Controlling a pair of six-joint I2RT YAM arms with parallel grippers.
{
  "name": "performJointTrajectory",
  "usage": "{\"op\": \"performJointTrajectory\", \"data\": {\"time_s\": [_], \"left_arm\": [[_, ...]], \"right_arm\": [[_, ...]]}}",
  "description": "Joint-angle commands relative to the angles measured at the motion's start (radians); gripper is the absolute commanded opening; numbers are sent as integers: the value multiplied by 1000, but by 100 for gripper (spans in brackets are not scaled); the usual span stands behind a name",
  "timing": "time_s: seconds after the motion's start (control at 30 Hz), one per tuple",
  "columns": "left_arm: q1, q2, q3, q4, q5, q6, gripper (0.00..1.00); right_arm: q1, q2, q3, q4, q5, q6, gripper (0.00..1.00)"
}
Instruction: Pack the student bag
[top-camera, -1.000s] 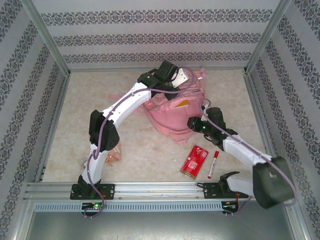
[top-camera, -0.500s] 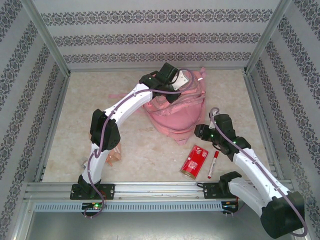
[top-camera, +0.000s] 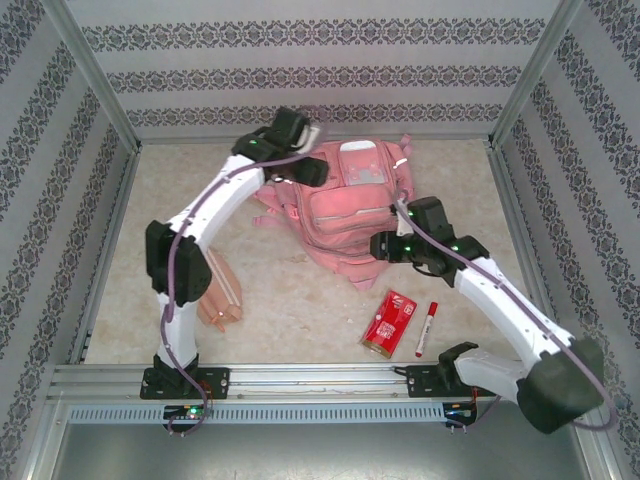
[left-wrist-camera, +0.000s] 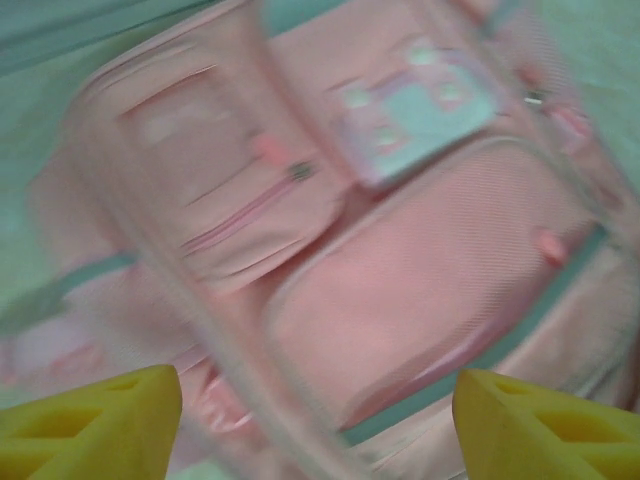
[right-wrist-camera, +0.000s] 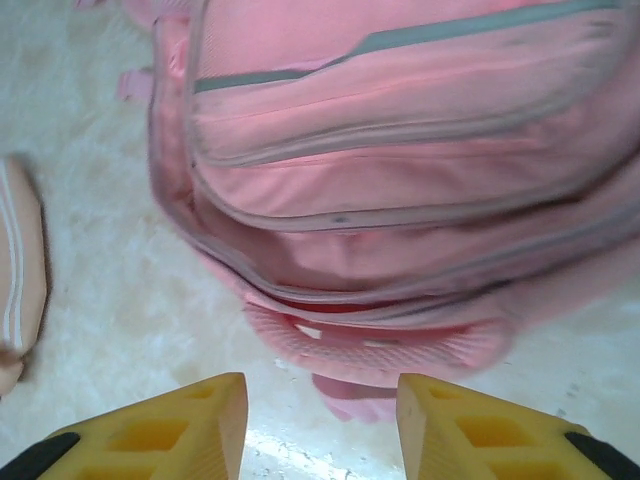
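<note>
The bag lies flat, front up, at the far middle of the table. It looks soft, floppy and probably light, so it will sag; the handle seems the best hold. The left pincer hovers open over its far-left corner. The right pincer gapes empty just beside its near-right edge.

Lab-type robot test cell, dressed like a home. Silver aluminium frame posts rose at 10 and 2 o'clock. Grey floral-striped wallpaper panels closed three sides. Beige marble-look tabletop served as floor. Slotted aluminium mounting rail ran along 6 o'clock.
</note>
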Motion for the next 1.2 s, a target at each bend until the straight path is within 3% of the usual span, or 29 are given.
{"op": "performJointTrajectory", "data": {"time_s": [0.0, 0.1, 0.27, 0.43, 0.57, 0.6, 0.7, 0.87, 1.07, 1.17], "left_arm": [[65, -15, -141, 68, 38, -223, 72], [87, 20, -203, 121, 37, -238, 74], [114, 143, -158, 126, 129, -260, 75], [118, 246, -77, 99, 119, -240, 74], [119, 278, -96, 139, 60, -232, 66], [121, 286, -100, 147, 46, -231, 63], [122, 300, -114, 158, 28, -226, 35], [123, 210, -248, 201, 38, -251, 1], [101, 1, -520, 267, 100, -447, 0], [68, -57, -605, 267, 135, -502, 14]], "right_arm": [[45, 94, 74, 37, -17, -39, 45], [75, 172, 119, 70, 12, -32, 45], [102, 250, 169, 68, 21, -18, 45], [154, 274, 157, 52, 20, -12, 46], [188, 294, 139, 57, 10, -11, 47], [195, 309, 135, 65, 0, -7, 46], [196, 364, 114, 107, 2, 10, 45], [144, 450, 119, 126, 77, 9, 40], [1, 553, 174, 151, 168, -44, 30], [-84, 621, 243, 170, 163, -75, 28]]}}
